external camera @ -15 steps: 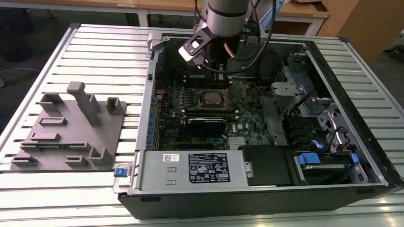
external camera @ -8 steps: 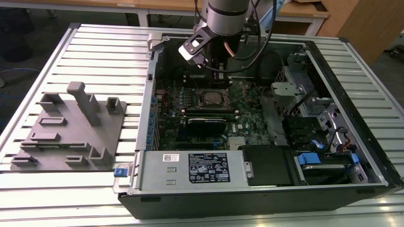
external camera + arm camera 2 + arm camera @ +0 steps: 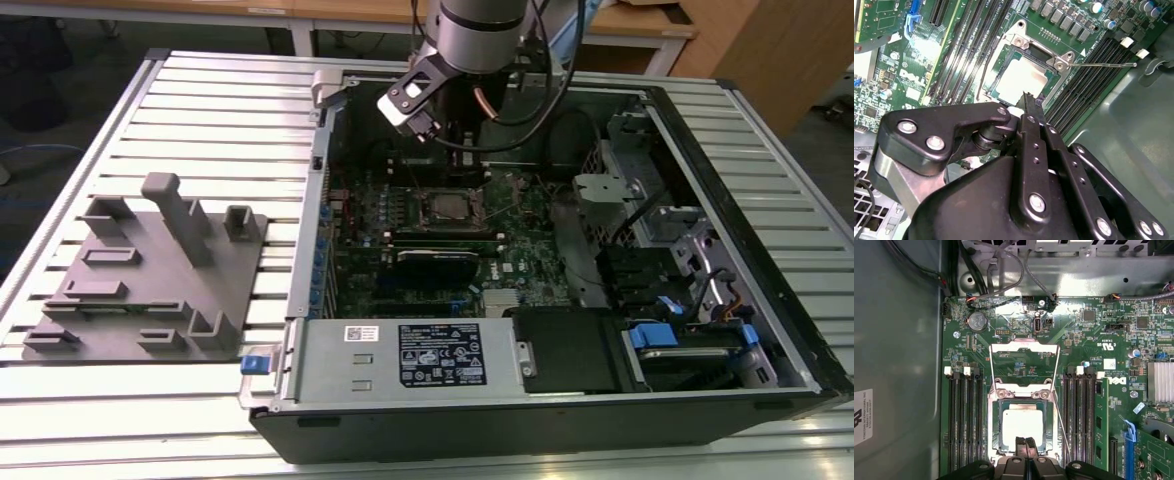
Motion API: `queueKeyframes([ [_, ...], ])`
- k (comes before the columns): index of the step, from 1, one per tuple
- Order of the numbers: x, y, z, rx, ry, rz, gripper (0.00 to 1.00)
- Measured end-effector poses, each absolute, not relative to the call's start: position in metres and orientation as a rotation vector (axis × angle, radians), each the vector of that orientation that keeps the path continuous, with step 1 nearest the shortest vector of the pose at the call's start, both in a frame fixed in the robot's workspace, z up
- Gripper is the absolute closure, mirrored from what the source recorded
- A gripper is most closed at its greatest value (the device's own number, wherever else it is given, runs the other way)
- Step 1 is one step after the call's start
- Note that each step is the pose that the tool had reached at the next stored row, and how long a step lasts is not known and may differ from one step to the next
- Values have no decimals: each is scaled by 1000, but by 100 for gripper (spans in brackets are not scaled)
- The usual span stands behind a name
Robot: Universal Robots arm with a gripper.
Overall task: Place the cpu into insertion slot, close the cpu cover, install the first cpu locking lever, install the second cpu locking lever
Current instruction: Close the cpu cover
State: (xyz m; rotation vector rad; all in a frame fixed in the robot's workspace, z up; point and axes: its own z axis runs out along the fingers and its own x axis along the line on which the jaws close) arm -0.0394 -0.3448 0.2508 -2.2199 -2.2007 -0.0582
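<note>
The cpu (image 3: 1023, 422), a pale silver square, lies flat in the insertion slot (image 3: 993, 425) on the green motherboard; it also shows in the second wrist view (image 3: 1021, 80) and from outside (image 3: 447, 208). The cpu cover (image 3: 1024, 348), a thin silver frame, is swung open off the far side of the socket. One thin wire locking lever (image 3: 1062, 426) (image 3: 1104, 64) stands unlatched beside the socket. My gripper (image 3: 1025, 442) (image 3: 1027, 98) (image 3: 462, 158) hangs above the cpu's near edge. Its black fingers are pressed together and hold nothing.
Long black memory slots (image 3: 961, 425) (image 3: 1079, 425) flank the socket on both sides. The case's grey walls (image 3: 899, 340) and cable bundles (image 3: 999, 270) lie close by. The power-supply box (image 3: 400, 355) and drive bays (image 3: 681, 300) fill the case's near side. A grey fixture (image 3: 147, 270) stands on the table at the exterior view's left.
</note>
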Motion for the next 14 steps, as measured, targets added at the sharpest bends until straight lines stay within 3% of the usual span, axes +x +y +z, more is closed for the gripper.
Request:
queueKeyframes([
  [14,-39,-344,262,-2220,-2200,-59,89],
])
